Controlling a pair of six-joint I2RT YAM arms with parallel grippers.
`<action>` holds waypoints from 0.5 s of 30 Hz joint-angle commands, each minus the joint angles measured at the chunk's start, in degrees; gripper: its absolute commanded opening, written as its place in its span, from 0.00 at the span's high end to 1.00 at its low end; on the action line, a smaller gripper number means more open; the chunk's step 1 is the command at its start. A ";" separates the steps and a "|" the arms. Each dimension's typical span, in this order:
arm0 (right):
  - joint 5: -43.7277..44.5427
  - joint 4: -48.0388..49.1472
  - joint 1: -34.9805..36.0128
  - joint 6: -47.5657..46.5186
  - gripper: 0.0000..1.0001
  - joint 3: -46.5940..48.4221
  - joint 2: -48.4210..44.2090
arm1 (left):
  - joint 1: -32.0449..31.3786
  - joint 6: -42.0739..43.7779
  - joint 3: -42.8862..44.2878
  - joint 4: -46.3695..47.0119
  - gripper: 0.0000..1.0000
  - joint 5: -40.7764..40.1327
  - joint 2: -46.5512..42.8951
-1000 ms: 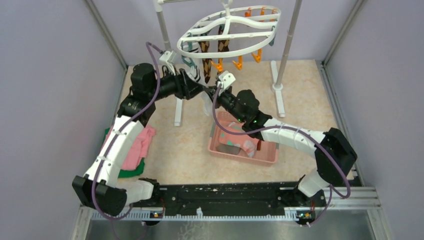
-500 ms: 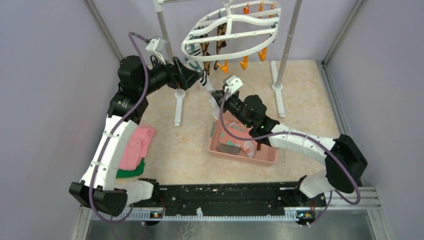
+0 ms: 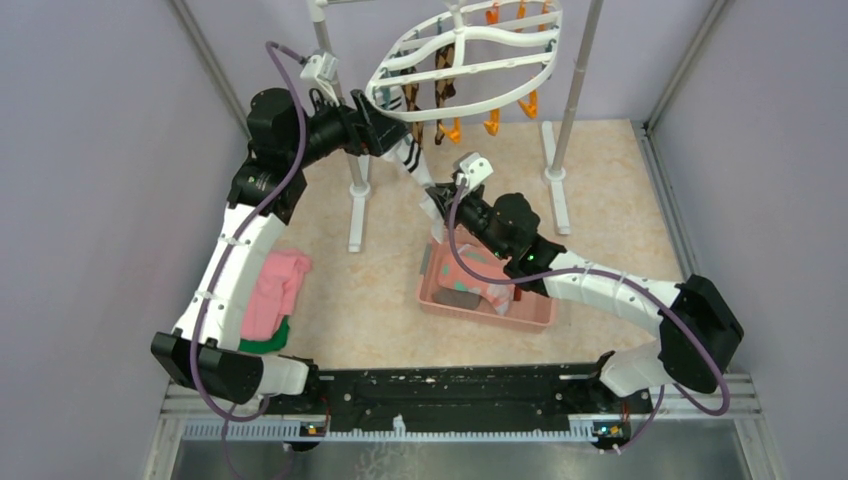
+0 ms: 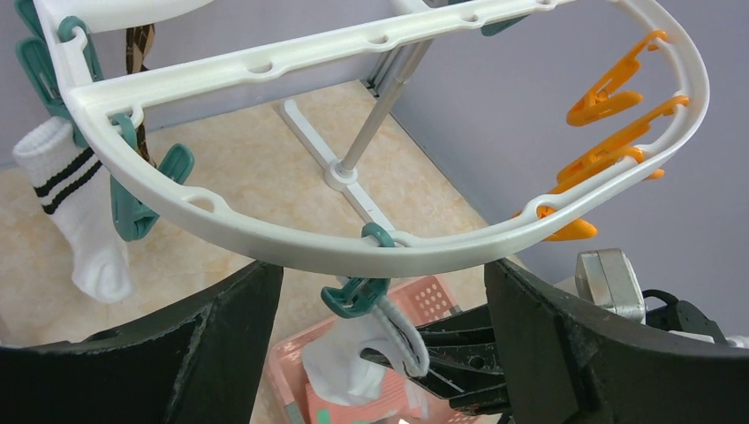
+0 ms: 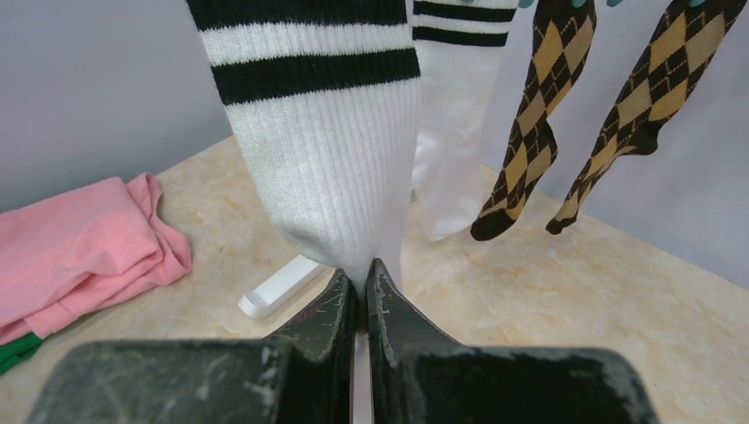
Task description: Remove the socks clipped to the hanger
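Two grippers worked one sock. Right gripper point(image 5: 358, 296) had its jaws pinched shut on the middle of the white sock point(image 5: 327, 177), with the cloth squeezed between them. Left gripper point(image 4: 380, 287) stood with jaws wide, holding nothing, one finger on either side of the hanger point(image 4: 291, 252) rim. The teal clip point(image 4: 355, 296) that bit the sock's cuff hung right between those jaws.

Sock's long axis ran slanted: cuff up at the clip, toe down and toward the right arm, and the cloth looked pulled taut. So the clip lay just ahead of the left jaws, with the left arm much the nearer to it. The right arm was below, at the sock's middle. Judged: the sock was still clipped, and release turned on the left jaws closing on that clip while the right drew down.

Second white sock point(image 5: 450, 132) and the argyle pair point(image 5: 539, 115) hung clipped behind, untouched. Pink basket point(image 3: 470, 308) sat on the surface point(image 3: 370, 290) under the right arm, with a few soft items in it. Pink cloth point(image 5: 79, 247) lay off to the left.

Against a second earlier:
- Left gripper had risen from down beside the right gripper up to the rim.
- Hanger sat more tilted.
- Right gripper was slightly lower, jaws shut as before.
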 commanded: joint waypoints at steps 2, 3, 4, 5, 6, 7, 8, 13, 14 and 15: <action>-2.59 1.31 0.47 3.73 1.00 4.18 0.84 | 0.15 -1.01 1.77 1.88 0.11 -1.22 -0.88; -3.17 1.33 0.44 4.25 1.00 4.64 1.45 | 0.15 -0.89 1.80 1.93 0.11 -1.35 -0.89; -3.64 1.29 0.44 4.76 1.00 5.17 2.02 | 0.15 -0.92 1.76 1.90 0.13 -1.60 -0.90; -3.97 1.36 0.49 5.20 1.00 5.67 2.58 | 0.19 -0.99 1.76 1.86 0.13 -1.64 -0.89; -4.30 1.31 0.47 5.76 1.00 6.20 3.19 | 0.15 -1.11 1.64 1.88 0.15 -1.83 -0.90; -4.56 1.37 0.52 6.20 1.00 6.60 3.79 | 0.19 -1.20 1.46 1.66 0.16 -2.24 -0.98; -4.79 1.45 0.62 6.50 1.00 7.08 4.27 | 0.15 -1.26 1.36 1.53 0.18 -2.68 -0.98; -5.26 1.01 0.93 7.04 1.00 7.77 5.75 | 0.32 -0.26 2.11 0.89 0.27 -4.75 -1.32; -5.29 1.06 0.93 7.05 1.00 7.55 5.86 | 0.39 0.05 2.39 1.00 0.30 -4.94 -1.31; -5.24 1.23 0.93 7.10 1.00 7.20 5.99 | 0.43 0.42 2.78 1.04 0.32 -4.91 -1.35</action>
